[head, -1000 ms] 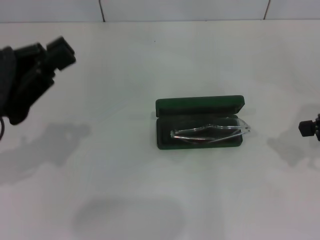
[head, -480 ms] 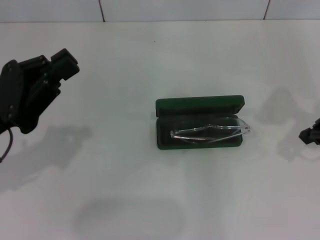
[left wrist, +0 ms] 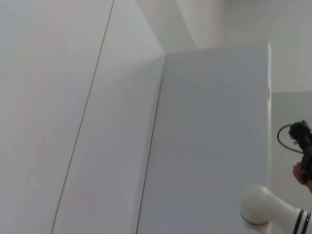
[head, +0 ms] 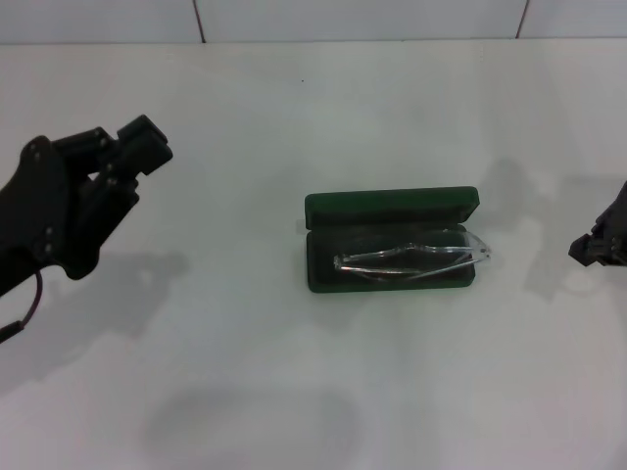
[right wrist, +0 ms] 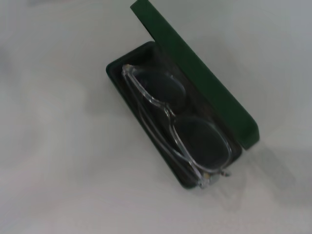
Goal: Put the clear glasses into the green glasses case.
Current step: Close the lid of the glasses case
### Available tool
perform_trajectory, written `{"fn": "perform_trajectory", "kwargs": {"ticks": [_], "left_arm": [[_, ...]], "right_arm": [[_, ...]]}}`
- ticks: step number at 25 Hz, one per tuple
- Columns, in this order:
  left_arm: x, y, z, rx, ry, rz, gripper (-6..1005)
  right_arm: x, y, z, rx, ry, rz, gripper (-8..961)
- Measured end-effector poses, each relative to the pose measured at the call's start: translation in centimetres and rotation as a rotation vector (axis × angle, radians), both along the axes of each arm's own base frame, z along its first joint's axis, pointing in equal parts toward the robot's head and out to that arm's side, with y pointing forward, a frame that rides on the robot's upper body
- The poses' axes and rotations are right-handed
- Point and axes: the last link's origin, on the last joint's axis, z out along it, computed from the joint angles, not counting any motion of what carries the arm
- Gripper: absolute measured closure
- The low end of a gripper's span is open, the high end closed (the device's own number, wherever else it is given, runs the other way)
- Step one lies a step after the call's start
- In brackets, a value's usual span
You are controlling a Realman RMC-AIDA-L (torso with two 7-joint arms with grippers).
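Note:
The green glasses case (head: pixel 392 207) lies open at the table's middle, its lid standing up at the far side. The clear glasses (head: pixel 411 258) lie folded inside the case's tray, one end poking just over its right rim. The right wrist view shows the same case (right wrist: pixel 195 73) from above, with the glasses (right wrist: pixel 168 116) resting along its dark lining. My left gripper (head: pixel 137 147) hovers well to the case's left, apart from it. At the right edge of the head view, my right gripper (head: pixel 596 247) is partly in view, clear of the case.
The white table (head: pixel 294 117) stretches all around the case, with a tiled wall behind its far edge. The left wrist view faces pale wall panels (left wrist: pixel 97 122) and a white robot joint (left wrist: pixel 268 209).
My left arm has moved only slightly, still well left of the case. My right gripper has come slightly further into view at the right edge. Case and glasses have not moved.

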Motion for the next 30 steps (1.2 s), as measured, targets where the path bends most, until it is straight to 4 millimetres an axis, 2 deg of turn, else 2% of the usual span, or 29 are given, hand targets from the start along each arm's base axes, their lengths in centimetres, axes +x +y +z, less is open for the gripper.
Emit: {"fn": "perform_trajectory", "kwargs": {"ticks": [10, 22, 30], "left_arm": [[-0.3, -0.3, -0.9, 0.023, -0.002, 0.015, 919], [-0.8, -0.7, -1.5, 0.038, -0.006, 0.034, 918], [-0.9, -0.8, -1.8, 0.040, -0.010, 0.041, 918]], "right_arm": [[-2.1, 0.7, -1.4, -0.042, -0.131, 0.067, 937], [-1.3, 2.5, -4.1, 0.017, -0.185, 0.155, 937], [-1.5, 2.4, -6.0, -0.017, -0.154, 0.195, 937]]}}
